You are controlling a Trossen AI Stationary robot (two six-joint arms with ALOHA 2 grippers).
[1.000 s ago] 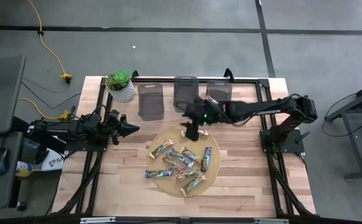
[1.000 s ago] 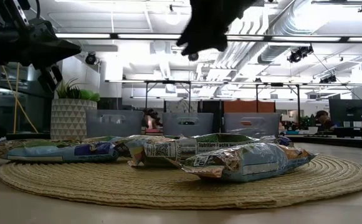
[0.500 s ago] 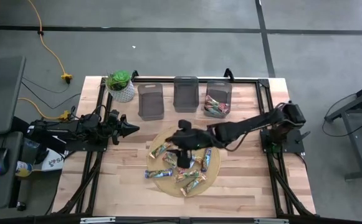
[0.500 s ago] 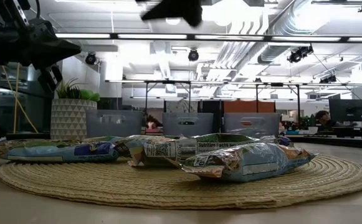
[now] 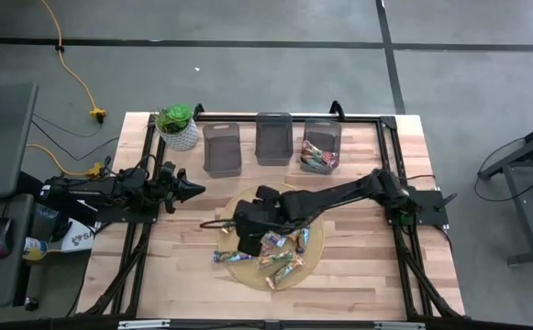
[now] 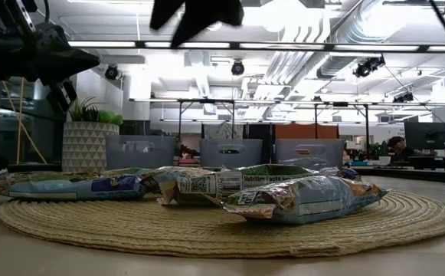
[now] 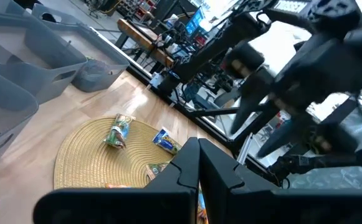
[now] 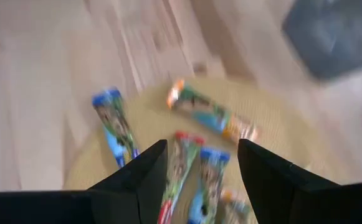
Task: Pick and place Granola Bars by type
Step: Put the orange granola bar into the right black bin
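Sorting bars [image 5: 268,249] from mat [image 5: 310,261] to bins.
Right hand [image 5: 245,240], released and empty, hovers over the mat; right bin [image 5: 320,129] holds some, most remain; left hand [image 5: 191,189] clenched.

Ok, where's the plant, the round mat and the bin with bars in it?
plant [image 5: 176,115], high view, on its green leaves.
mat [image 6: 207,230], low view, on the bare woven front.
bin with bars [image 5: 322,127], high view, on its back rim.
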